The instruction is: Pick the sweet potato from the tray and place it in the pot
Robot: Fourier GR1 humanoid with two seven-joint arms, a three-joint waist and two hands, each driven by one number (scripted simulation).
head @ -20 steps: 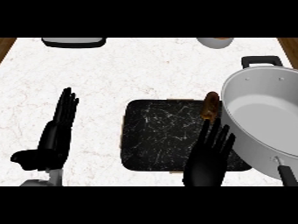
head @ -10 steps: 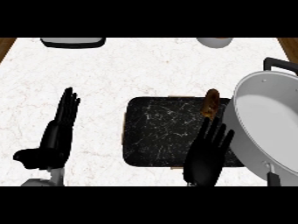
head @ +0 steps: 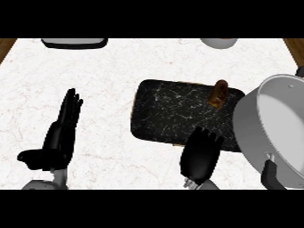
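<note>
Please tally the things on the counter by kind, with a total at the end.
Sweet potato: 1
Black tray: 1
Grey pot: 1
Things cut off at the far edge: 2, a dark-rimmed thing and a pale round thing, too little in view to name
Total: 5

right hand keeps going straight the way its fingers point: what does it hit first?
Probably the dark tray: the right hand, fingers curled, points up the view over its near edge. The sweet potato lies beyond at the far right edge. Height above the tray is unclear.
</note>
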